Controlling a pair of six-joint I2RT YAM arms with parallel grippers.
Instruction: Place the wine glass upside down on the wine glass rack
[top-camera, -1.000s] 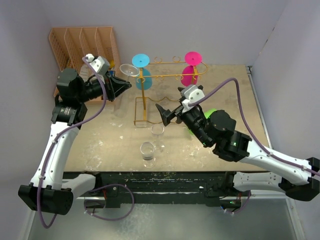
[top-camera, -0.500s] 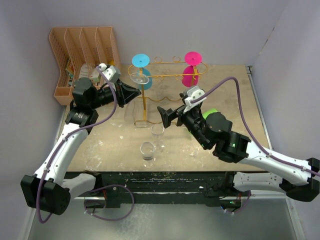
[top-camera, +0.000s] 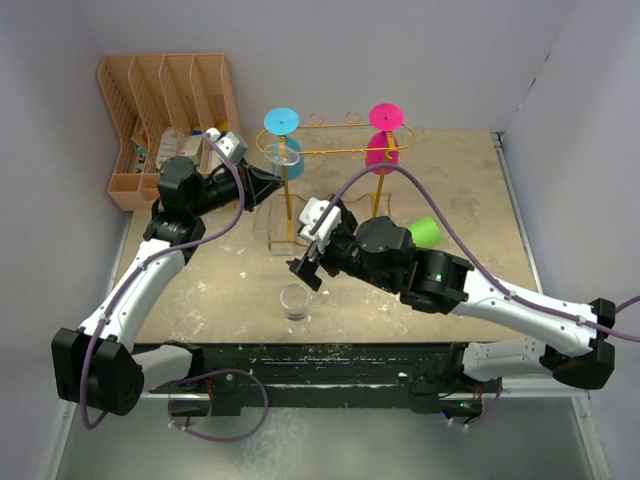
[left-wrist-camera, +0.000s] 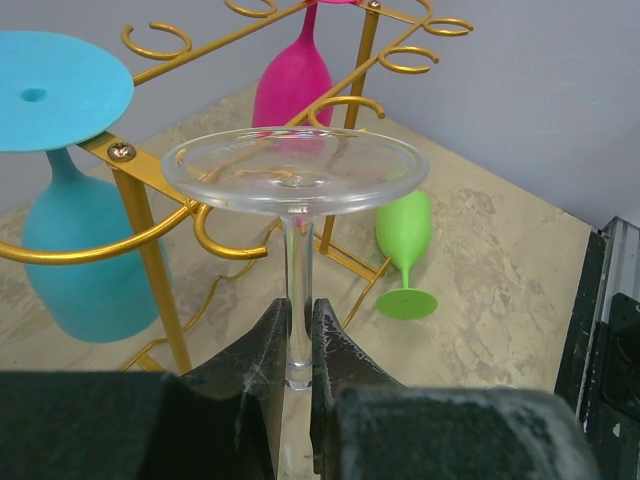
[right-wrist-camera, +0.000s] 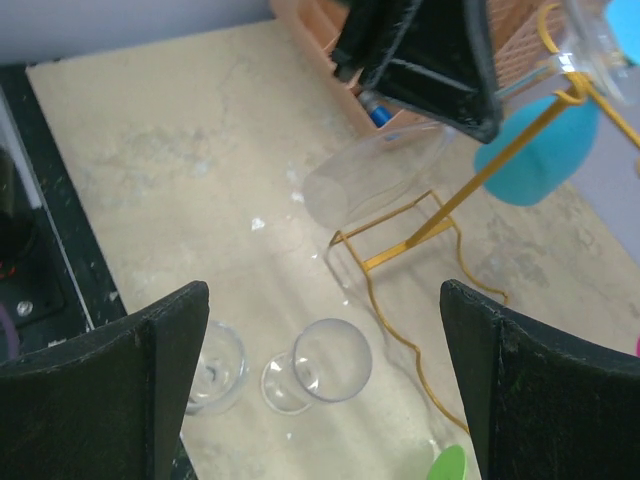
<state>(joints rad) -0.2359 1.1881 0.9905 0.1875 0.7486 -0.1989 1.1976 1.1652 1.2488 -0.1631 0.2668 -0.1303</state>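
The left gripper (left-wrist-camera: 298, 322) is clamped on the stem of a clear, upside-down wine glass (left-wrist-camera: 295, 168). Its round foot is uppermost, just beside the loops of the golden-yellow wire wine glass rack (left-wrist-camera: 150, 265). The right gripper (right-wrist-camera: 325, 335) hangs with its fingers wide apart above the worktop (top-camera: 460, 200).

Light is bright, soft and even in all three views, with no hard-edged shadows. In the top view the table (top-camera: 460, 200) carries only faint, diffuse shading beneath the arms toward 6 o'clock, and the picture is sharp out to its edges. In the left wrist view the wine glass (left-wrist-camera: 295, 170) shows pale highlights along the rim of its foot, while the left gripper (left-wrist-camera: 300, 320) at 6 o'clock is dark and softly out of focus. In the right wrist view the right gripper (right-wrist-camera: 322, 300) appears as near-black, blurred slabs at 7 and 4 o'clock, with the table beyond fairly crisp.
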